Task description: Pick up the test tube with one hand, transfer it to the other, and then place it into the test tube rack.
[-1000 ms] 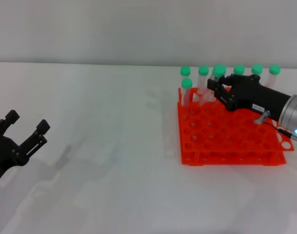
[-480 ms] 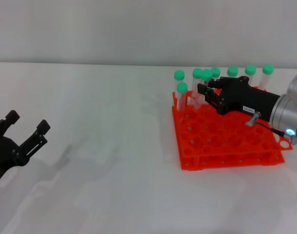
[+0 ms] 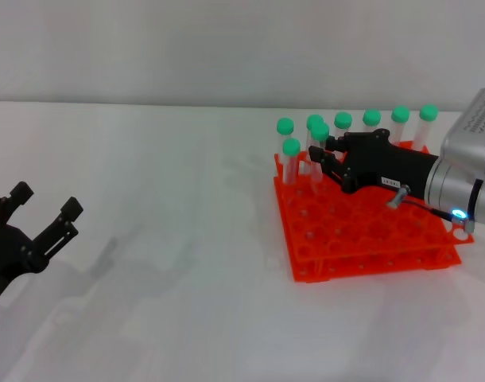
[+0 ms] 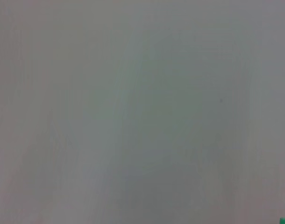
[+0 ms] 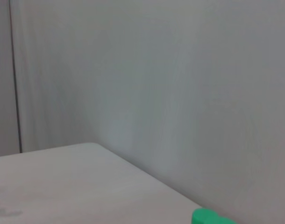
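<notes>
While upright, test tube (image 3: 318,151) stands in right gripper (image 3: 325,159).

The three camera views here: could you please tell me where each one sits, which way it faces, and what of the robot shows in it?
Head view: from the robot's head, looking down at the white table; shows the left hand low on the robot's left and the right hand over the test tube rack.
Left wrist view: on the left wrist, facing blank pale surface; none of the robot shows.
Right wrist view: on the right wrist, facing the wall; none of the robot shows.
Shared: a green cap as in the head view.
</notes>
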Controlling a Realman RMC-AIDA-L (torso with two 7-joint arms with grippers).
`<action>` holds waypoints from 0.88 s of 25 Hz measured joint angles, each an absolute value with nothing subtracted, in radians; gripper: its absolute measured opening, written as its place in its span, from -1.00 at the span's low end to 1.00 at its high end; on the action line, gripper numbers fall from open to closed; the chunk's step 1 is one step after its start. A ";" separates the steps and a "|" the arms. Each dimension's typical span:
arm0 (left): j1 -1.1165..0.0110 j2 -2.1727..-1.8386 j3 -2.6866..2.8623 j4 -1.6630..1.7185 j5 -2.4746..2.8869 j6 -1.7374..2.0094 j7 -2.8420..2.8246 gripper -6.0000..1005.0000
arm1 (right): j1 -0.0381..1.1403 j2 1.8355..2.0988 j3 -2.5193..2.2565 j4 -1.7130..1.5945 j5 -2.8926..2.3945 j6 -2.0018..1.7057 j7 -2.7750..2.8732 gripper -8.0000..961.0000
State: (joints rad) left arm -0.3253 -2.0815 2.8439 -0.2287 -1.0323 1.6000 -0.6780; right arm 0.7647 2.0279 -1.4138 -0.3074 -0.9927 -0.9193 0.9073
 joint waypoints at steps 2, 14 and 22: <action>-0.325 -2.082 2.844 -0.228 -1.031 1.600 -0.678 0.78 | 0.759 2.028 -1.417 -0.320 -0.994 -0.919 0.910 -0.47; -0.325 -2.082 2.844 -0.229 -1.029 1.600 -0.678 0.78 | 0.730 2.028 -1.438 -0.352 -0.992 -0.920 0.910 -0.19; -0.316 -2.079 2.844 -0.237 -1.058 1.600 -0.679 0.78 | 0.559 2.014 -1.430 -0.510 -0.945 -1.019 0.913 0.30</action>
